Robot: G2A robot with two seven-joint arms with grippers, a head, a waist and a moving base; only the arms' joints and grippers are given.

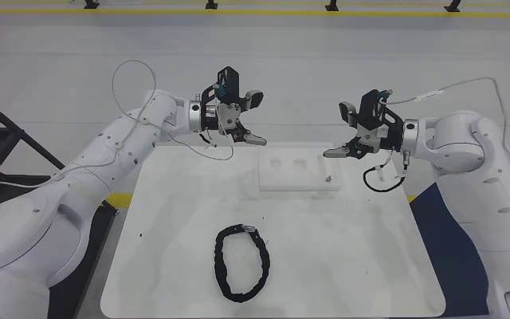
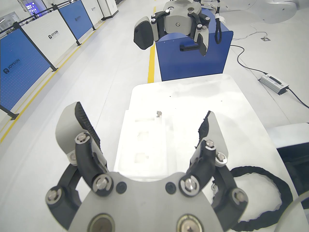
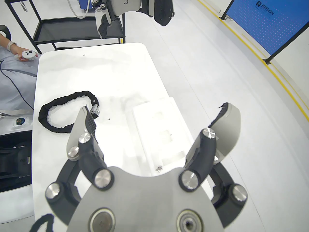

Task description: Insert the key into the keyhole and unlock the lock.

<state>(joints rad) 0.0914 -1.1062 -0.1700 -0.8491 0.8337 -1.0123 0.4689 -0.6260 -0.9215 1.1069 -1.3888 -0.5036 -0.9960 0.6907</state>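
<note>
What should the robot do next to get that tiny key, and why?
Probably lower the open right gripper onto the small metal key. The key lies loose at the end of the white foam tray nearest that gripper, nothing holds it yet, and the black fabric-covered chain lock lies apart on the white table.

A: From above, the key (image 1: pixel 327 178) on the white foam tray (image 1: pixel 287 183) is a speck, its shape too small to tell.

B: And the chain lock (image 1: pixel 241 264)?

A: Its metal end (image 3: pixel 94 108) lies partly behind one of the fingers (image 3: pixel 85 124) of the right gripper (image 3: pixel 154 107); the keyhole cannot be made out. At the left gripper (image 2: pixel 143 108), the chain passes behind a finger and off the picture's edge.
</note>
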